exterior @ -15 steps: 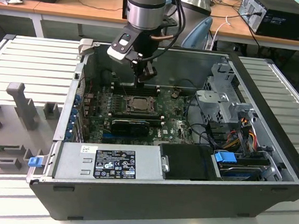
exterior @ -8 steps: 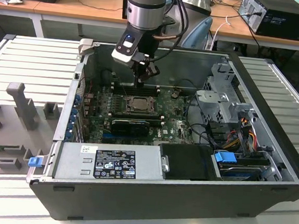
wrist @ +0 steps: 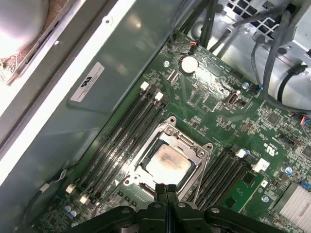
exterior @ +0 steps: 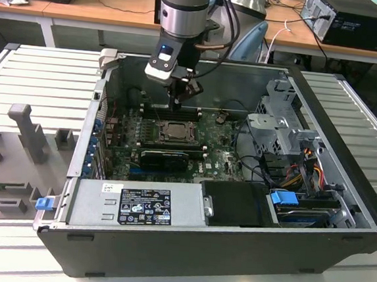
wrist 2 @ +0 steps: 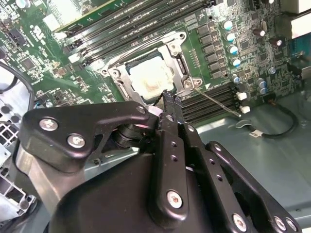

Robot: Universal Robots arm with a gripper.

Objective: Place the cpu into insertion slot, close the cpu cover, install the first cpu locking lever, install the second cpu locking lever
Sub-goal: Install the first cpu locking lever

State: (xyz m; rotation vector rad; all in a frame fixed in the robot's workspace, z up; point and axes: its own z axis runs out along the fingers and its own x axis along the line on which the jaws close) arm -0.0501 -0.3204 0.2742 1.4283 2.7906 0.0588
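Note:
The cpu point(wrist: 167, 162) lies flat in the insertion slot point(exterior: 153, 130), its silver top showing in both wrist views point(wrist 2: 150, 77). The cpu cover point(wrist: 167, 132) lies down around it as a metal frame point(wrist 2: 175, 53). A thin locking lever point(wrist 2: 218, 102) sticks out from a socket corner, slanting over the memory slots. My gripper point(exterior: 176, 107) hangs just above the socket's edge, inside the open computer case. Its fingertips point(wrist: 165, 188) are pressed together with nothing between them, close to the cover's rim point(wrist 2: 170, 99).
Long black memory slots point(wrist: 121, 136) flank the socket on both sides. A black expansion card point(exterior: 164, 157) lies in front of it, with the power supply point(exterior: 136, 206) nearer still. A drive cage point(exterior: 282, 129) and cables point(exterior: 305, 171) fill the exterior view's right. The case wall point(wrist: 73, 111) stands close behind.

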